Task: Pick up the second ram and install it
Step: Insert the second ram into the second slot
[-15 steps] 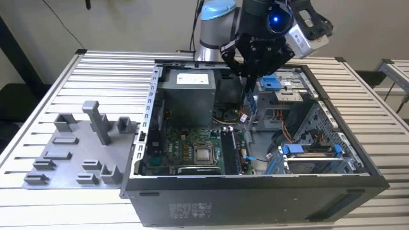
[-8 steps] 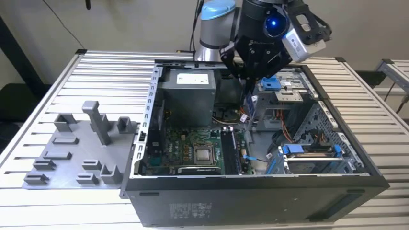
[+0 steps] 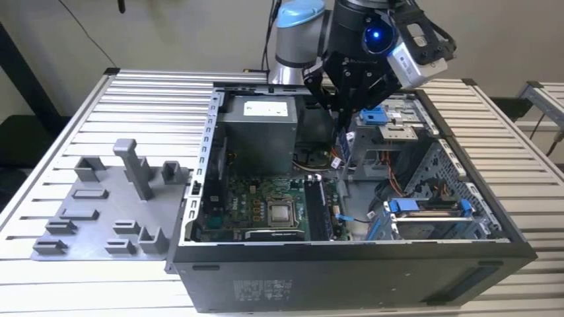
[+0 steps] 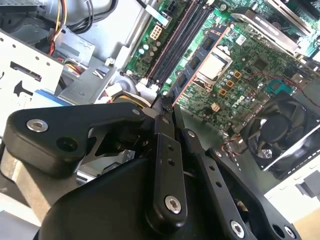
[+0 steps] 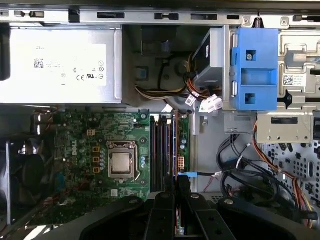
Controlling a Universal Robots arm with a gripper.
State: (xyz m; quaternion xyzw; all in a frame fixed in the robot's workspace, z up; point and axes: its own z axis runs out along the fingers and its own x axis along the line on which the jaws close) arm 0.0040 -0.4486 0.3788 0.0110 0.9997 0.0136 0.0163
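Observation:
My gripper [image 3: 339, 125] hangs over the open computer case [image 3: 493, 224], shut on the second ram [image 3: 343, 149]. The ram is a slim blue-green board that points down from the fingertips. In the second wrist view the gripper [image 4: 167, 104] holds the ram [image 4: 199, 59] by one end, and its black chips show along its length. In the first wrist view the gripper [image 5: 177, 189] holds the ram [image 5: 174, 145] edge-on, lined up just beside the black memory slots [image 5: 160, 150] on the green motherboard [image 5: 80, 150]. The ram is above the board and not seated.
The grey slotted holder tray [image 3: 105, 211] lies on the table at the exterior view's left, outside the case. Inside the case are the power supply [image 5: 60, 65], the processor socket [image 5: 121, 162], a blue drive bracket [image 5: 255, 67], loose cables [image 5: 240, 160] and a fan [image 4: 280, 130].

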